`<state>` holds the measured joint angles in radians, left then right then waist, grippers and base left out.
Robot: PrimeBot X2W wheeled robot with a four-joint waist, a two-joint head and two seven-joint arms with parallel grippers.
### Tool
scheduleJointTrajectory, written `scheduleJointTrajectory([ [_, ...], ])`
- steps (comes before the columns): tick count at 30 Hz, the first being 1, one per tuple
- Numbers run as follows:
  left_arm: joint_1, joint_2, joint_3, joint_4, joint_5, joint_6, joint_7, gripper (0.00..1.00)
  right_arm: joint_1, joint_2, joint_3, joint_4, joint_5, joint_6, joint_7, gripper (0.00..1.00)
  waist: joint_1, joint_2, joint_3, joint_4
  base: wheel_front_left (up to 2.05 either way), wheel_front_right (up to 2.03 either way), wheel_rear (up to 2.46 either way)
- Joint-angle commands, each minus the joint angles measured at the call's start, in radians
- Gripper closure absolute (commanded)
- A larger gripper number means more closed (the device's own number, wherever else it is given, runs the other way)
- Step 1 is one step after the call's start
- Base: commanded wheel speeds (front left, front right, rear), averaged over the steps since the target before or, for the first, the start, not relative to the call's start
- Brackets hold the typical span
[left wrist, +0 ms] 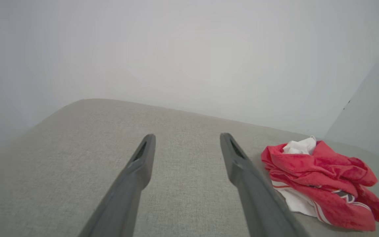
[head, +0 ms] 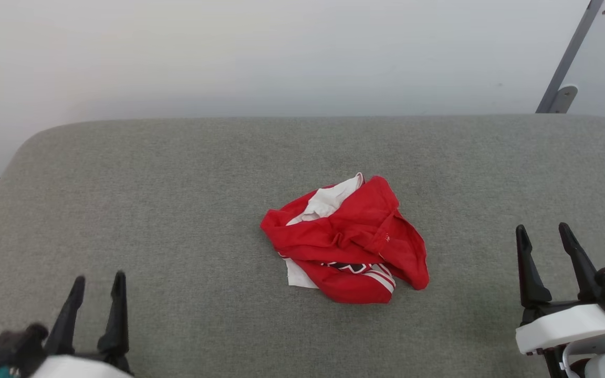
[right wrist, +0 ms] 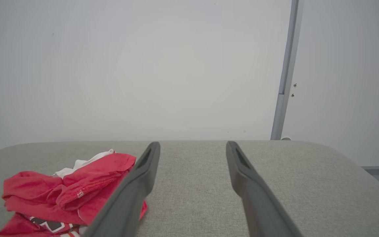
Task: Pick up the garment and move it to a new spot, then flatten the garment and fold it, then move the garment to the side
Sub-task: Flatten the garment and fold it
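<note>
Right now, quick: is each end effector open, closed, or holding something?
Left end effector: open, holding nothing, apart from the garment.
Right end effector: open, holding nothing, also apart from the garment.

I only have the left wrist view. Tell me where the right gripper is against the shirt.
Observer: In the head view the right gripper sits off the right side of the shirt, apart from it, with bare pad between them.
Operator: Give me its jaw state.
Observer: Open. The right wrist view shows its two fingers spread, with nothing between them.
Operator: Report anything behind the pad on that side.
Observer: A grey metal post stands past the pad's far right corner.
</note>
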<state>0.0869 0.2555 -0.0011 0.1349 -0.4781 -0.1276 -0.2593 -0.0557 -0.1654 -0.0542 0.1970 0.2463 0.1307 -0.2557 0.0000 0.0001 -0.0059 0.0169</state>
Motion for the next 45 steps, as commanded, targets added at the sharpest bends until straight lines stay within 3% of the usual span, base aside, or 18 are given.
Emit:
scheduleJointTrajectory([
  [1,-0.042,0.021,-0.025,-0.001,-0.023,-0.003,0.019,0.00,-0.007,-0.003,0.007,-0.002,0.000,0.000,-0.005,0.00,0.0000,-0.0001,0.006,-0.009,0.00,0.00,0.00],
  [11,-0.232,0.164,-0.173,-0.025,-0.123,-0.003,0.181,0.00,-0.051,-0.005,0.045,0.010,0.006,0.000,-0.007,0.00,0.0000,-0.0001,0.056,-0.081,0.00,0.00,0.00],
  [23,-0.516,0.302,-0.361,0.010,-0.214,-0.003,0.383,0.00,-0.145,0.004,0.101,0.057,-0.001,0.000,-0.010,0.00,0.0000,-0.0001,0.116,-0.250,0.00,0.00,0.00],
  [34,-0.738,0.330,-0.598,0.098,-0.307,-0.003,0.502,0.00,-0.161,0.025,0.081,0.059,-0.008,0.000,-0.010,0.00,0.0000,-0.0001,0.158,-0.341,0.00,0.00,0.00],
  [45,-0.868,0.309,-0.747,0.322,-0.347,-0.003,0.706,0.00,-0.169,0.039,0.070,0.051,-0.008,0.000,-0.011,0.00,0.0000,-0.0001,0.185,-0.353,0.00,0.00,0.00],
])
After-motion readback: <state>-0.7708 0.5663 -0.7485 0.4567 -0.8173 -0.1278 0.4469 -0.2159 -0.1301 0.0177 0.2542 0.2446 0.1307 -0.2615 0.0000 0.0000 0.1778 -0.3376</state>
